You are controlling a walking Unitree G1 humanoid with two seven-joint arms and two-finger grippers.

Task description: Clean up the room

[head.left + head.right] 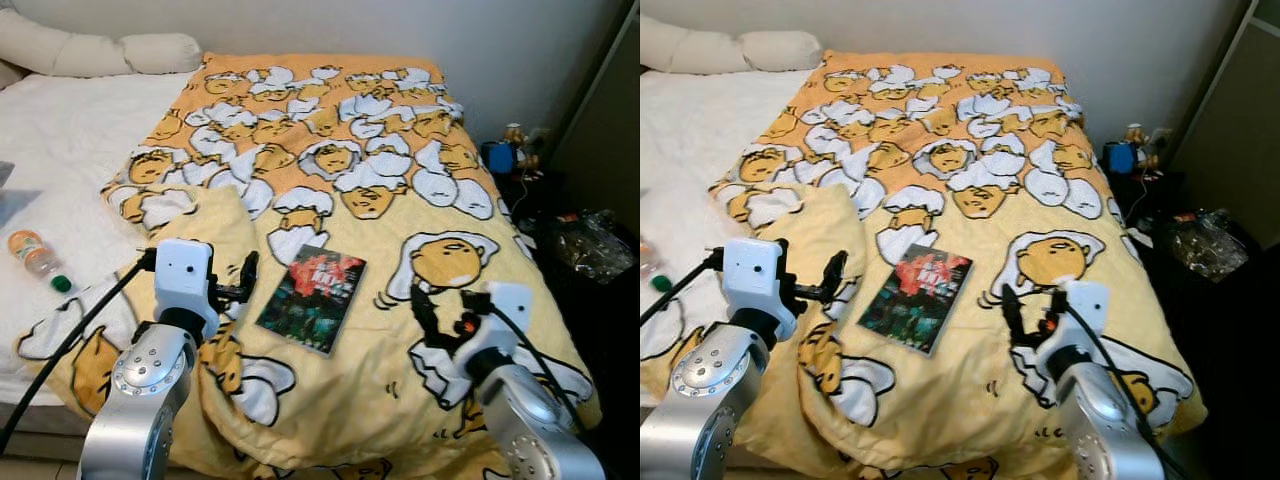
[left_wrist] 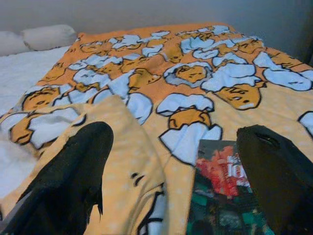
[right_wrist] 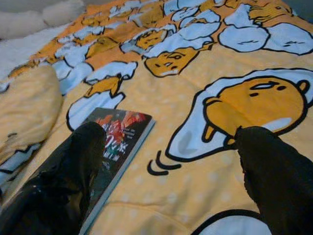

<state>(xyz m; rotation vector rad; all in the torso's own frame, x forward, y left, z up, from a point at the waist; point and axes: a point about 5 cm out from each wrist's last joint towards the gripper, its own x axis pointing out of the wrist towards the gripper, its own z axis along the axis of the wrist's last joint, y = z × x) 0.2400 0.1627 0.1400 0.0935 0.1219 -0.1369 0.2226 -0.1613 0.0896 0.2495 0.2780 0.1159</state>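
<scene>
We see a bed (image 1: 60, 130) covered on its right part by a yellow-orange blanket (image 1: 400, 110) printed with egg characters. A book (image 1: 312, 298) with a dark red-and-green cover lies flat on the blanket, near the front edge of the bed, roughly midway between our two arms. Just left of the book the blanket is folded back into a raised hump.

Left end effector (image 1: 240, 285): held well above the blanket fold, just left of the book. Fingers spread wide, nothing between them; in the left wrist view one finger (image 2: 68, 181) sits over the fold and the other over the book's right side.

Right end effector (image 1: 440, 305): over the blanket, right of the book and apart from it. Fingers wide, holding nothing; the right wrist view shows the book (image 3: 115, 142) beside one finger.

On the white sheet at far left we note a plastic bottle (image 1: 30, 252) lying on its side with a green cap (image 1: 62, 284) on it. Pillows (image 1: 100, 50) lie at the far left end. A blue object (image 1: 500, 157) and clutter sit on the floor at the bed's right side.
</scene>
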